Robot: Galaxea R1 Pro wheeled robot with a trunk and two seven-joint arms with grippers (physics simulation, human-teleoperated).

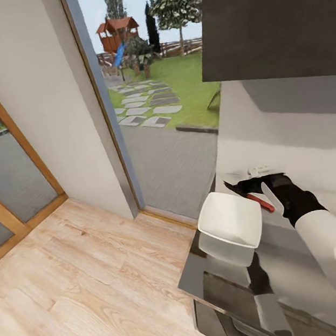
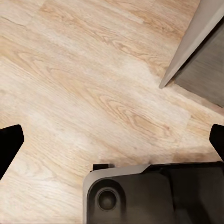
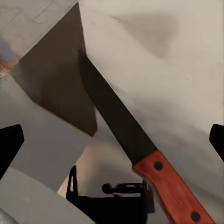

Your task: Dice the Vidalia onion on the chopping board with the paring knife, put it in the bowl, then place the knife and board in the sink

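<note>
The paring knife [image 1: 253,197], with its dark blade and red handle, looks to lie on the grey countertop [image 1: 286,271] near the back wall. My right gripper [image 1: 260,191] hovers right over it, open, a fingertip [image 3: 10,148] on either side of the knife [image 3: 140,154] without touching it. The white squarish bowl [image 1: 231,220] stands just left of the knife at the counter's end; I cannot see into it. My left gripper [image 2: 112,140] hangs open over the wooden floor, holding nothing.
A dark upper cabinet [image 1: 272,8] hangs above the counter. Small pale bits [image 1: 258,170] lie by the wall behind the knife. Left of the counter are wooden floor [image 1: 88,279], a wall and a glazed opening [image 1: 162,136] onto a garden. My base [image 2: 154,193] is below the left gripper.
</note>
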